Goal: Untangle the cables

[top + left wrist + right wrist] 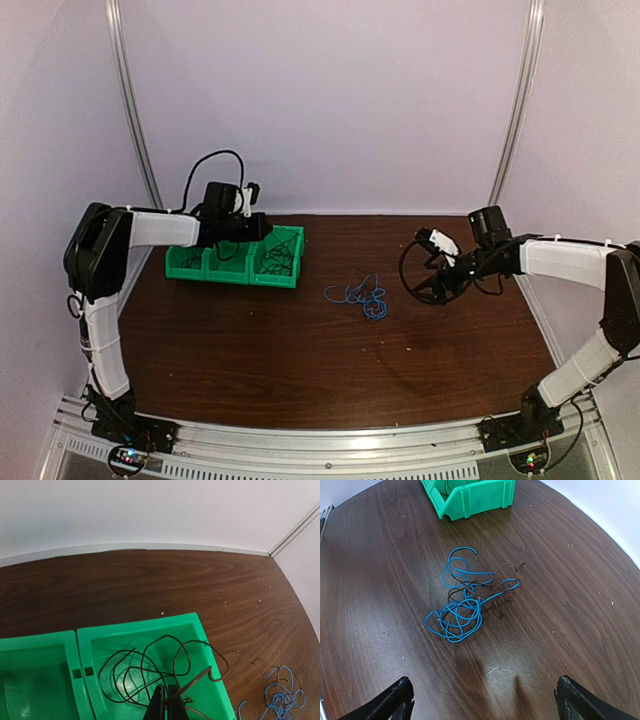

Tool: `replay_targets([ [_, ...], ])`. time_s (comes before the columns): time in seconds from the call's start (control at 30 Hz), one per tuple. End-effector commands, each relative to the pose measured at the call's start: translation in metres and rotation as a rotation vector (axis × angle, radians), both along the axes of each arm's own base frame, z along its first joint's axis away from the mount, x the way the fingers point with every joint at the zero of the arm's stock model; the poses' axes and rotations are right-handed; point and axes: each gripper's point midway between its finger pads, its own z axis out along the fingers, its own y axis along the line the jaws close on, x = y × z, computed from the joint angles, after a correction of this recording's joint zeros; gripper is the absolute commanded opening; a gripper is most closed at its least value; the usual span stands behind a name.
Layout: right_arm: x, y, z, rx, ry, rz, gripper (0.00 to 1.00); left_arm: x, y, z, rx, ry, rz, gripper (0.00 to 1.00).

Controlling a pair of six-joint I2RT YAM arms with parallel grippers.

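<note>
Cables (462, 607) tangled ahead of wide-open right jaws; left jaws clench dark cable (192, 682) over bin (140, 626).

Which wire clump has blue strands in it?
The clump lying on the table, in front of the open right gripper: blue and dark wires mixed. The coil in the end bin, under the left gripper, is all dark.
</note>
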Motion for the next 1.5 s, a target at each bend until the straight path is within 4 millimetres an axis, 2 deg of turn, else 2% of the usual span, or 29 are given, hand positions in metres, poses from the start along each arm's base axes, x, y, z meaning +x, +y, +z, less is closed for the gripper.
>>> replay_targets([
  [0.0,0.003,0.000,0.000,0.002,0.008,0.016,1.00,-0.014,-0.011,-0.031,0.022,0.040,-0.039,0.00],
  [0.27,0.002,0.001,-0.001,0.002,0.020,0.021,1.00,-0.017,-0.025,-0.057,0.065,0.109,-0.056,0.00],
  [0.37,0.002,0.001,0.000,0.001,0.019,0.021,1.00,-0.014,-0.016,-0.069,0.118,0.162,0.002,0.00],
  [0.47,0.002,0.000,0.001,0.001,0.015,0.020,1.00,-0.014,-0.015,-0.066,0.121,0.161,0.010,0.00],
  [0.5,0.002,0.001,0.001,0.001,0.014,0.021,1.00,-0.014,-0.015,-0.064,0.121,0.160,0.008,0.02],
  [0.57,0.002,0.001,0.000,0.001,0.017,0.022,1.00,-0.013,-0.016,-0.058,0.122,0.158,0.005,0.13],
  [0.7,0.002,0.001,0.000,0.001,0.021,0.024,1.00,-0.015,-0.013,-0.029,0.119,0.109,0.016,0.30],
  [0.87,0.001,0.001,-0.001,0.000,0.023,0.027,1.00,-0.021,-0.005,0.011,0.111,0.037,0.033,0.36],
  [0.97,0.002,0.001,-0.001,-0.001,0.026,0.027,1.00,-0.026,-0.003,0.028,0.107,0.021,0.031,0.41],
  [1.17,0.001,0.002,-0.001,0.000,0.027,0.031,1.00,-0.037,-0.003,0.037,0.109,0.031,0.002,0.49],
  [1.47,0.001,0.001,0.000,0.002,0.026,0.031,1.00,-0.037,-0.003,0.042,0.132,0.004,-0.021,0.48],
])
